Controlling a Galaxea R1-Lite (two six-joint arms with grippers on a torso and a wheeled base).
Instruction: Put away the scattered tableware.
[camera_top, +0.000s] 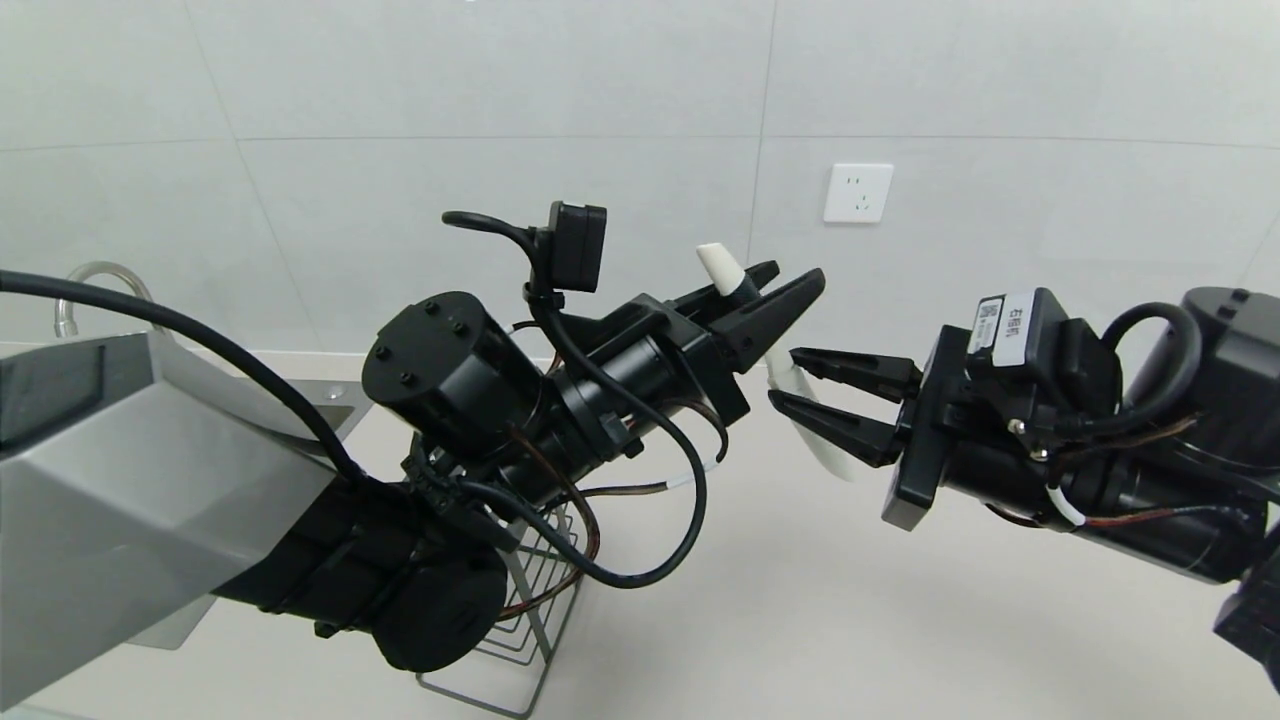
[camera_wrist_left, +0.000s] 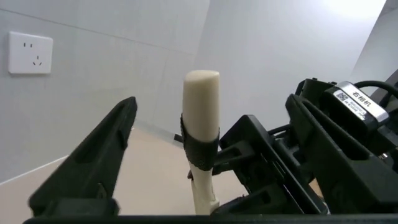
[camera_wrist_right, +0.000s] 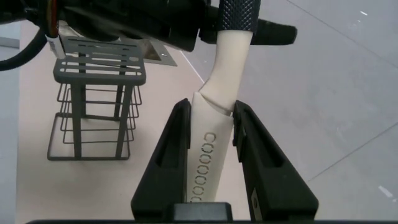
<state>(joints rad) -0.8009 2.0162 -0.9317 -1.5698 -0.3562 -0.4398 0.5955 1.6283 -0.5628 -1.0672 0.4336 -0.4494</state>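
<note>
The right claw (camera_wrist_right: 211, 107) is closed on the perforated blade of the white knife (camera_wrist_right: 208, 155), with a finger against each edge. The left claw (camera_top: 800, 272) sits parted around the handle, both fingers clear of it. For a clean handover, the right grip should probably hold firm until the left claw has closed on the handle. The knife hangs in the air, above and right of the wire rack (camera_top: 530, 610) on the surface (camera_top: 850, 620).
</note>
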